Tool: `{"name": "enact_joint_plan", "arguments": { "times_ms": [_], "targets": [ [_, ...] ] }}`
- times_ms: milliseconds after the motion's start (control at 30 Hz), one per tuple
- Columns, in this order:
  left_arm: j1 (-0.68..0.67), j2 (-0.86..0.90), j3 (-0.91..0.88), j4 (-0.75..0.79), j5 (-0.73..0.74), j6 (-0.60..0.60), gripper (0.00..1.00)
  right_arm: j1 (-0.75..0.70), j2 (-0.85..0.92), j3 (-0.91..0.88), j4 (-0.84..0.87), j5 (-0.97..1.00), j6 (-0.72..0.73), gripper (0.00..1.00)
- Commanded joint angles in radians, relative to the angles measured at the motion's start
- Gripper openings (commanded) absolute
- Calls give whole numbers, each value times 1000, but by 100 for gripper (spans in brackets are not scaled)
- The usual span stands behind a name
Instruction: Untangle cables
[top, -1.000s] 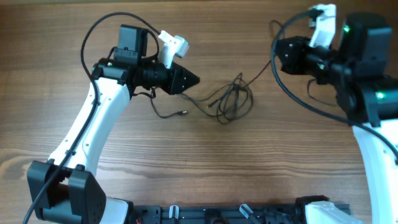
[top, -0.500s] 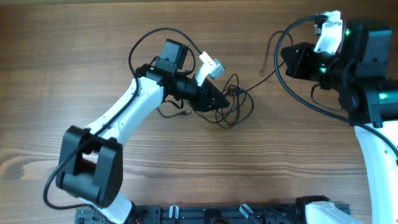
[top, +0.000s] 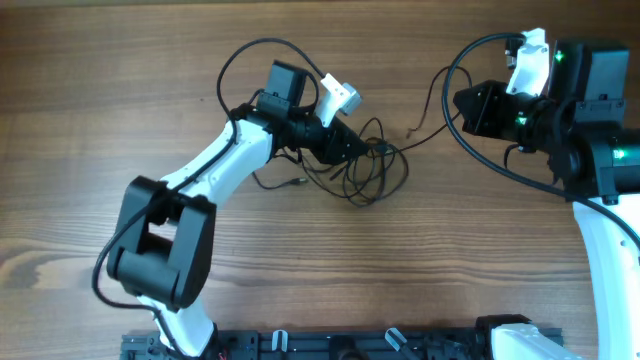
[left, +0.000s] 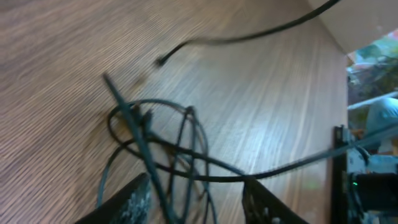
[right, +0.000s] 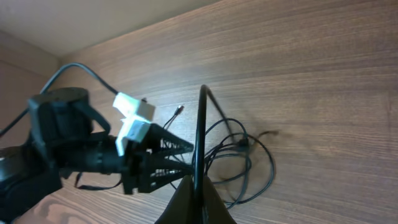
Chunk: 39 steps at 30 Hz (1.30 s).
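Observation:
The cables (top: 376, 170) are a loose tangle of thin black loops at the table's middle, also seen in the left wrist view (left: 168, 143) and right wrist view (right: 249, 155). My left gripper (top: 362, 148) is open at the tangle's left edge, with several strands lying between its fingers (left: 196, 202). My right gripper (top: 462, 106) is shut on one thin cable (right: 200, 124), which rises from the jaws (right: 199, 186), bends and drops to a loose end beside the tangle. A loose plug end (top: 297, 183) lies left of the tangle.
The wooden table (top: 330, 260) stretches all round. A black rail (top: 350, 345) runs along the front edge. Thick arm cables loop above the left wrist (top: 240, 60) and beside the right arm (top: 490, 150). Equipment stands past the table edge (left: 367, 180).
My left arm has swung right and reached the tangle's left edge, its open fingers now over the strands. My right gripper has shifted slightly right, still holding its cable.

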Motion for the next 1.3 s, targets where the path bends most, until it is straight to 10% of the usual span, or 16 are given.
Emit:
{"name": "enact_joint_plan", "arguments": {
  "times_ms": [0, 233, 333, 867, 1200, 1233, 1267],
  "targets": [
    [-4, 43, -2, 18, -42, -20, 52, -3, -7, 11, -4, -20, -21, 4],
    [-18, 75, -2, 32, -43, -39, 53, -3, -8, 11, -8, -20, -21, 4],
    [-47, 75, -2, 33, -110, -40, 4, -3, -9, 11, -13, -19, -21, 4],
    [380, -278, 3, -35, -153, -170, 4, -11, -6, 11, -89, 450, 69, 4],
    [422, -354, 3, -86, -78, -170, 4, -303, 146, 10, -161, 578, 137, 7],
    [422, -354, 3, -87, -42, -170, 4, -301, 162, 10, -160, 547, 106, 38],
    [420, -354, 3, -87, -2, -170, 4, -299, 178, 10, -151, 486, 53, 95]
  ]
}}
